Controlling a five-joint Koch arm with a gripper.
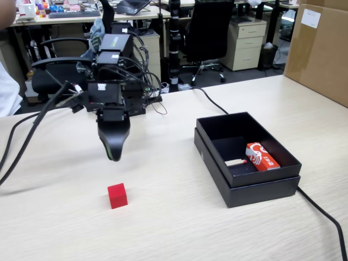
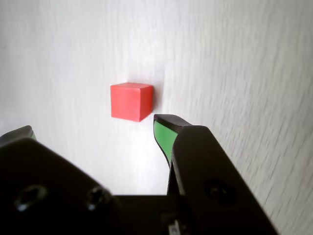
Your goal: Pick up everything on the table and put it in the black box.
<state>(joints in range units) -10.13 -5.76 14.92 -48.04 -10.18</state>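
the tool point(image 1: 115, 156) is hanging tip-down over the worktop point(image 1: 179, 228), jaws spread and empty in the wrist view; the red cube point(image 2: 130, 101) is lying just ahead of it.

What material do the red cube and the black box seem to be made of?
Red cube: probably painted wood or plastic; its faces look matte and even, with crisp edges and no glare. Black box: likely stiff cardboard; its walls are thin, straight and matte, and it sits nested in a similar lid.

Arm point(image 1: 111, 81): black motor blocks, white labels, loose black cables. Gripper point(image 1: 115, 156): black tapered plastic; green pads point(image 2: 164, 137) line the inner faces; 3 black screws visible in wrist view.
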